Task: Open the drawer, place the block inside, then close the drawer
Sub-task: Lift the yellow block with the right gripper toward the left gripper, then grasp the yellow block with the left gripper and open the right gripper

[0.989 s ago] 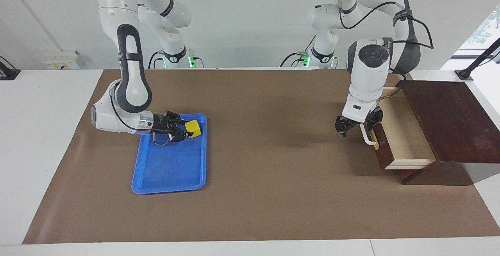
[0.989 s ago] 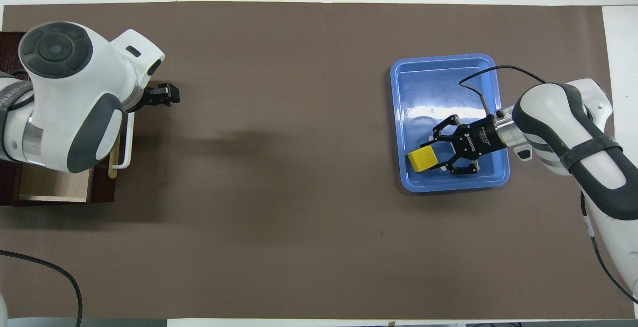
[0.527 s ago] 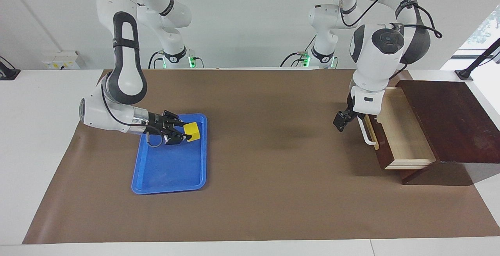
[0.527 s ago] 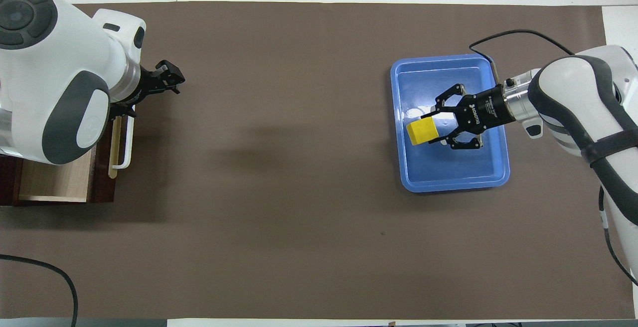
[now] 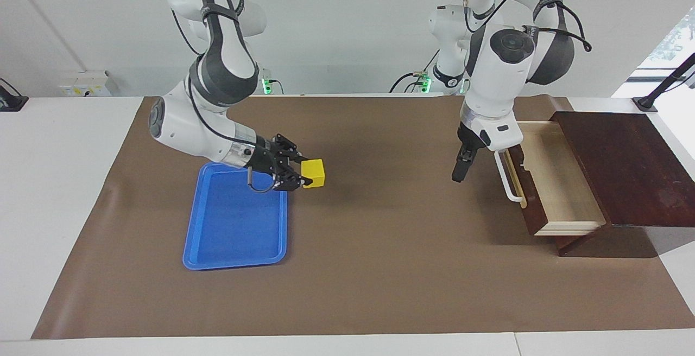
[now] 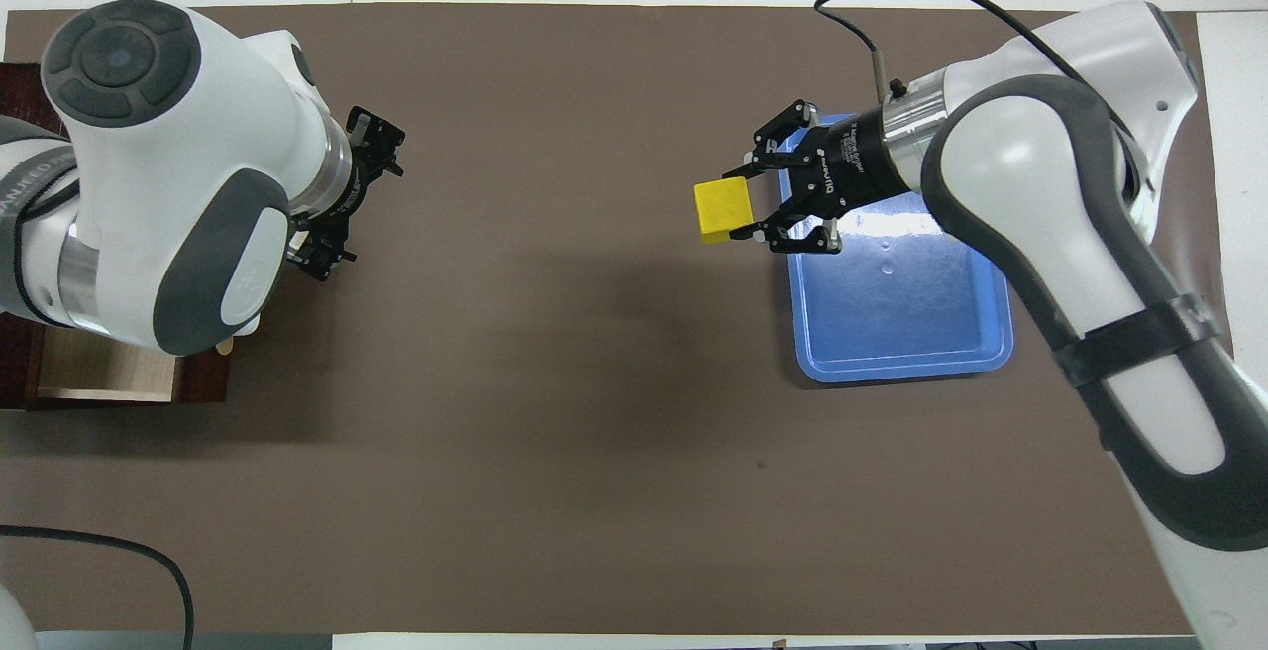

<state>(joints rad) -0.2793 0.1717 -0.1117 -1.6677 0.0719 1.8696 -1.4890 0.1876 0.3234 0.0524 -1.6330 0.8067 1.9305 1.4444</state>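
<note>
Brown mat [image 5: 380, 269]; R gripper [image 5: 299, 174] grips block [image 5: 314, 173].

The small bright yellow cube [image 5: 314, 173] [image 6: 723, 210] is up off the table, pinched at the tip of the right gripper [image 5: 297, 173] [image 6: 745, 205]. The wide shallow drawer with its dark reddish-brown front [image 5: 543, 182] [image 6: 99, 373] stands pulled open, pale wood interior showing, white bar handle just beside the left gripper [image 5: 459, 171] [image 6: 352, 189].

Glossy white arm [image 5: 217, 25] shells with dark grey joint bands; black cables; black end effector [image 6: 783, 192] linkages.
</note>
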